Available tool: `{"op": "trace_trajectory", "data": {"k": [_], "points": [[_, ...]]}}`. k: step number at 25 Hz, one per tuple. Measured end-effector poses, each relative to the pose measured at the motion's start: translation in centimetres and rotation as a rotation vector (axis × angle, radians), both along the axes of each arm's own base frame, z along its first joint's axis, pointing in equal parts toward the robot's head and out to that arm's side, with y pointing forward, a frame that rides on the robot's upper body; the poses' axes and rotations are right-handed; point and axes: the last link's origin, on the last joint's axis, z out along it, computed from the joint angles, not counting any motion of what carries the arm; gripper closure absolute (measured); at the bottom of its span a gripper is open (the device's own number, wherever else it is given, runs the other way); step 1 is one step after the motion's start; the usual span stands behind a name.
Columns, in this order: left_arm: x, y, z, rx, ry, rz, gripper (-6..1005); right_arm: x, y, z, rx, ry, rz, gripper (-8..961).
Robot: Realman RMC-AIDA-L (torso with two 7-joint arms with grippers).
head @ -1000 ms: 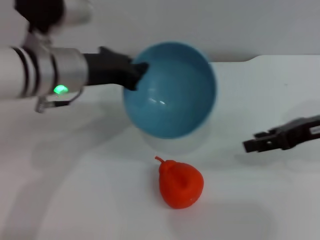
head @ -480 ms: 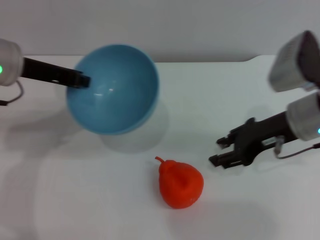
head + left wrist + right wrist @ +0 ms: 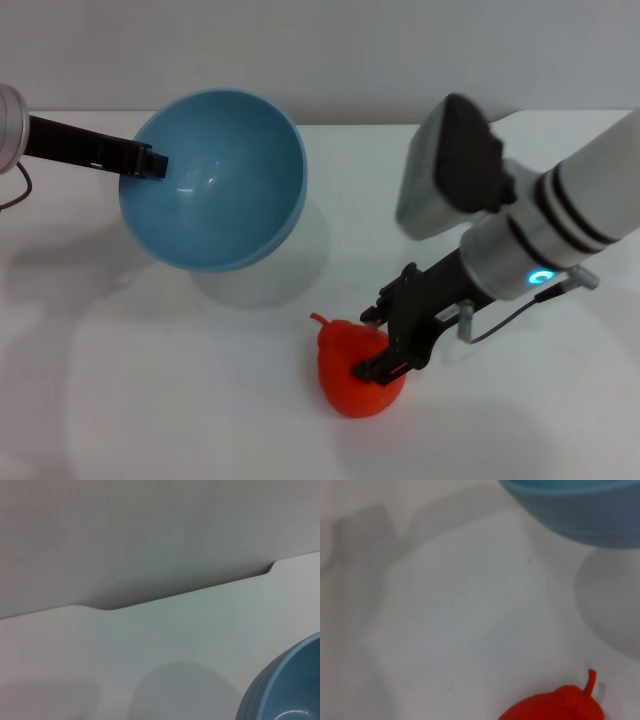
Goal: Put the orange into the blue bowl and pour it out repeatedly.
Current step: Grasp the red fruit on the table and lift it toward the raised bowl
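The blue bowl (image 3: 215,185) is held up off the table and tilted, its opening facing me. My left gripper (image 3: 150,162) is shut on its left rim. The bowl also shows in the left wrist view (image 3: 287,690) and the right wrist view (image 3: 580,505). The orange (image 3: 345,378) lies on the white table in front of the bowl, stem to the upper left. It also shows in the right wrist view (image 3: 555,707). My right gripper (image 3: 378,342) is open at the orange's right side, one finger above it and one over its right edge.
The white table (image 3: 180,400) runs to a grey back wall (image 3: 350,50). A notch in the table's far edge shows at the right (image 3: 505,118). The bowl's shadow (image 3: 260,280) lies on the table under it.
My right arm has come in from the right and down, so its open fingers now reach the orange. The bowl has shifted slightly left in the left gripper. The orange has not moved.
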Motion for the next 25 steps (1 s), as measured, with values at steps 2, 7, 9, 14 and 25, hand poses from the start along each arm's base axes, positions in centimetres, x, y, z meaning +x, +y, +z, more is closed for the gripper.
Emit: {"op": "trace_trajectory", "data": {"k": [2,7,9,14,25], "points": [[0.1,0.0,0.0,-0.002,0.000,-0.002,1001,0.1,0.0,-0.7,0.005,-0.027,0.005,303],[0.2,0.0,-0.2,-0.014,0.001,-0.003,1001,0.8,0.0,-1.7,0.021,-0.044,-0.013,305],[0.2,-0.1,-0.3,-0.018,0.002,-0.001,1001,1.1,0.0,-2.1,0.038,-0.042,-0.032,307],[0.1,-0.2,-0.3,-0.030,0.003,0.003,1001,1.7,-0.3,-2.8,0.038,-0.059,-0.043,313],[0.0,-0.4,-0.7,-0.055,0.033,0.004,1000,2.6,-0.2,-1.2,0.100,0.008,-0.109,647]]}}
